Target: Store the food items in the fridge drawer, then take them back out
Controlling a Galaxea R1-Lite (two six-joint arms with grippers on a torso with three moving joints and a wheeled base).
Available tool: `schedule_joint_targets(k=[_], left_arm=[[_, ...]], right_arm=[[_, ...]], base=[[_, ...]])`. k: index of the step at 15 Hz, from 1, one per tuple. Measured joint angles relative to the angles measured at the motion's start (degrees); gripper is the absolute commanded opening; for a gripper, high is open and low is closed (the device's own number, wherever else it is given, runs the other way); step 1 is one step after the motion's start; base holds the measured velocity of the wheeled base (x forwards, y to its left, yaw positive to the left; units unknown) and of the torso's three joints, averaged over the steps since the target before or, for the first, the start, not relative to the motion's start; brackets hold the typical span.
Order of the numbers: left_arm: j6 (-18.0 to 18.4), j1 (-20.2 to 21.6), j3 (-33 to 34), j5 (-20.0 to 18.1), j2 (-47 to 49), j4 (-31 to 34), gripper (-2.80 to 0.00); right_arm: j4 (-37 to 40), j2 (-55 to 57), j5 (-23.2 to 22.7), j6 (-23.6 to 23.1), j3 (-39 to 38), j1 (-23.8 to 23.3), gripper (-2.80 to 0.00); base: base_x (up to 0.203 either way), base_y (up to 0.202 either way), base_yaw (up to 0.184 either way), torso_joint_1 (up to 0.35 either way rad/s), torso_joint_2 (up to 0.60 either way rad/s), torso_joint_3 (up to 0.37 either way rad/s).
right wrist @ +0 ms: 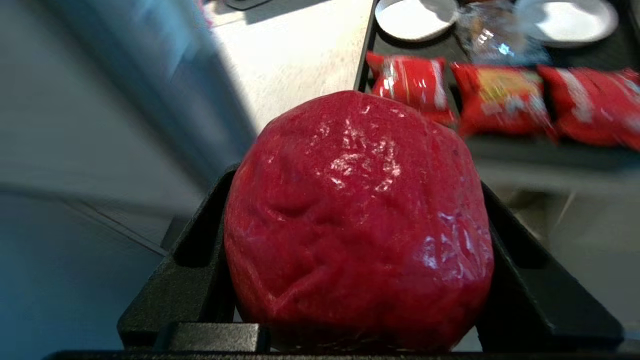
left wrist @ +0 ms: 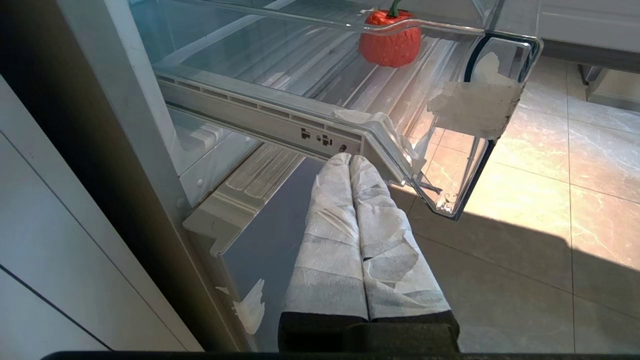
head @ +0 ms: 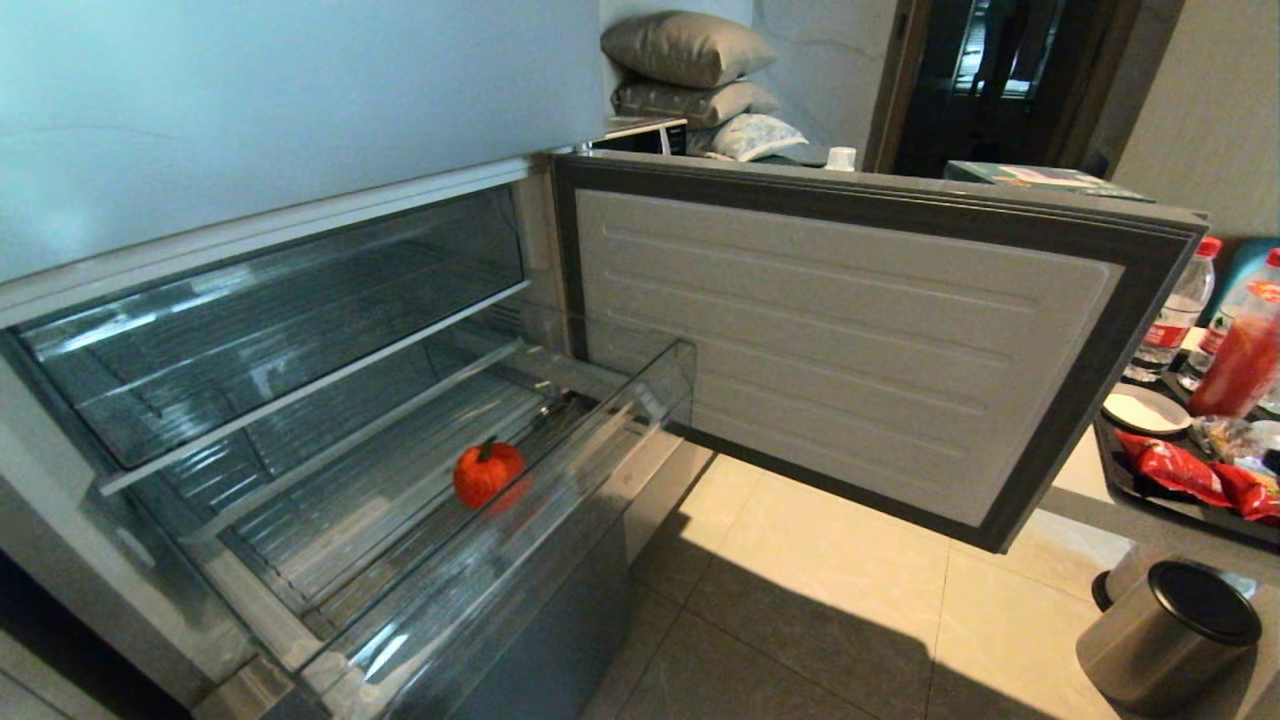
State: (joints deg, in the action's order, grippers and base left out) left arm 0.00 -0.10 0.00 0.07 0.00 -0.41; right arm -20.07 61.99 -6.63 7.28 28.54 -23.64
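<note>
Sunlit tiled floor (head: 850, 600) beneath open fridge door (head: 850, 340)

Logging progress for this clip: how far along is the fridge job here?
Partway. The orange-red fruit lies in the open fridge drawer. The right hand grips the red fruit near the snack tray, outside the drawer. The left hand is shut, parked below the drawer. Storing or retrieving, I cannot tell.

2 fruit pieces, 1 orange-red (head: 489, 473) & 1 red (right wrist: 357, 225); 3 red snack packs (right wrist: 502, 100); 2 white plates (right wrist: 415, 17).
</note>
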Motion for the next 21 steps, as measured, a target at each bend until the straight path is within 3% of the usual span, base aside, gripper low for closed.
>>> schedule_joint_targets(k=[6,8,11,13,17,21], left_arm=[[0.00,0.00,0.00,-0.02,0.00,-0.02,-2.80],[0.00,0.00,0.00,0.00,0.00,-0.02,-2.80],[0.00,0.00,0.00,0.00,0.00,-0.03,-2.80],[0.00,0.00,0.00,0.00,0.00,-0.05,-2.80],[0.00,0.00,0.00,-0.01,0.00,-0.02,-2.80],[0.00,0.00,0.00,0.00,0.00,-0.02,-2.80]], right_arm=[[0.22,-27.53,-5.09,-0.20,-20.59,0.21,-2.80],[1.05,-35.30,-5.63,-0.20,-25.05,0.19,-2.80],[8.39,-42.97,-5.73,-0.61,-27.95,0.22,-2.80],[12.43,-44.73,-3.81,-0.69,-28.29,1.85,-2.80],[19.17,-45.97,8.23,-4.65,-28.54,10.73,-2.80],[19.91,-46.31,7.67,-8.85,-28.46,12.42,-2.80]], base=[[0.000,0.000,0.000,0.000,0.00,0.000],[0.000,0.000,0.000,0.000,0.00,0.000],[0.000,0.000,0.000,0.000,0.00,0.000],[0.000,0.000,0.000,0.000,0.00,0.000],[0.000,0.000,0.000,0.000,0.00,0.000],[0.000,0.000,0.000,0.000,0.00,0.000]])
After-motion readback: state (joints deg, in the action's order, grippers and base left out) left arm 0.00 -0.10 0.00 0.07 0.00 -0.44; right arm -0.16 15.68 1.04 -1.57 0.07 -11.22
